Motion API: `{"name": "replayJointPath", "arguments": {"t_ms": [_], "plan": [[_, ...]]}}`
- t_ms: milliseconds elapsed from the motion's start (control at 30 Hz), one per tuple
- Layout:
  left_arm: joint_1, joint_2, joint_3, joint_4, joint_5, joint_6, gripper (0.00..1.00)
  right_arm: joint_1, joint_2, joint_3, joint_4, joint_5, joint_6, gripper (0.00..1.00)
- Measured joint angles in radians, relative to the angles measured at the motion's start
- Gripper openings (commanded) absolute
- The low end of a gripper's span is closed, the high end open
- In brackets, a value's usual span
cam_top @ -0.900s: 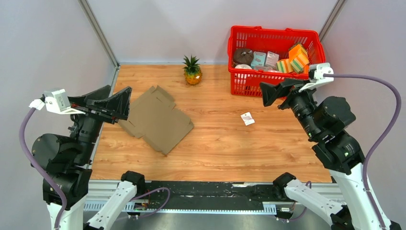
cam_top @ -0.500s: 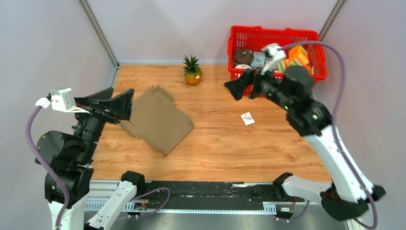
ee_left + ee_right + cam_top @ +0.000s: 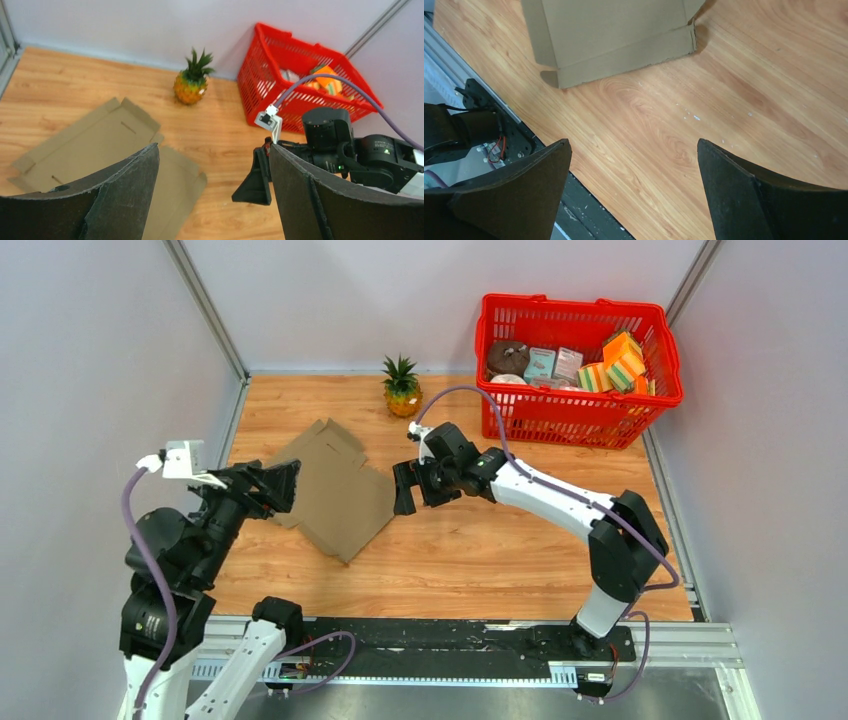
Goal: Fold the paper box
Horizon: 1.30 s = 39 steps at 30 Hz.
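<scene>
Paper box [image 3: 330, 490]: 1 flat, unfolded brown sheet, left half of table [image 3: 500, 540]. Right gripper [image 3: 404, 488] just beside its right edge, left gripper [image 3: 275, 485] over its left edge; both gape wide, holding nothing. Step: approach. Next: likely pinch 1 flap, fold along crease.

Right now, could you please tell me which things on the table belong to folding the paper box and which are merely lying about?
Belongs to the job:
- paper box, lying flat, unfolded
- left gripper, open, at its left edge
- right gripper, open, near its right corner

Just lying about:
- pineapple
- red basket
- small packages inside the basket
</scene>
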Motion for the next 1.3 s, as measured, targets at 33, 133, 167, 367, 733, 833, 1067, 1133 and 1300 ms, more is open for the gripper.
{"name": "replayJointPath", "arguments": {"t_ms": [33,133,167,367,733,833,1067,1133,1300], "plan": [[0.0,-0.001,-0.02,-0.004,0.0,-0.004,0.86,0.0,0.016,-0.019,0.026,-0.008,0.003,0.91],[0.0,0.0,-0.091,-0.015,-0.003,-0.034,0.84,-0.007,0.088,-0.019,0.087,-0.022,0.002,0.77],[0.0,0.002,-0.117,-0.024,-0.005,-0.053,0.82,-0.008,0.118,-0.01,0.102,-0.025,-0.002,0.74],[0.0,0.046,-0.224,-0.106,-0.014,-0.126,0.8,-0.01,0.277,0.051,0.144,0.005,-0.027,0.56],[0.0,0.003,-0.271,-0.138,-0.022,-0.168,0.8,-0.015,0.398,0.166,0.173,0.077,-0.07,0.38],[0.0,0.003,-0.277,-0.137,-0.021,-0.176,0.8,-0.017,0.419,0.169,0.175,0.08,-0.072,0.28],[0.0,-0.005,-0.299,-0.135,-0.01,-0.195,0.8,-0.017,0.435,0.154,0.214,0.081,-0.063,0.0],[0.0,-0.008,-0.303,-0.133,-0.008,-0.202,0.8,-0.022,0.431,0.127,0.244,0.082,-0.054,0.0],[0.0,-0.011,-0.327,-0.112,0.005,-0.22,0.8,-0.037,0.313,-0.057,0.311,0.108,-0.034,0.0]]}}
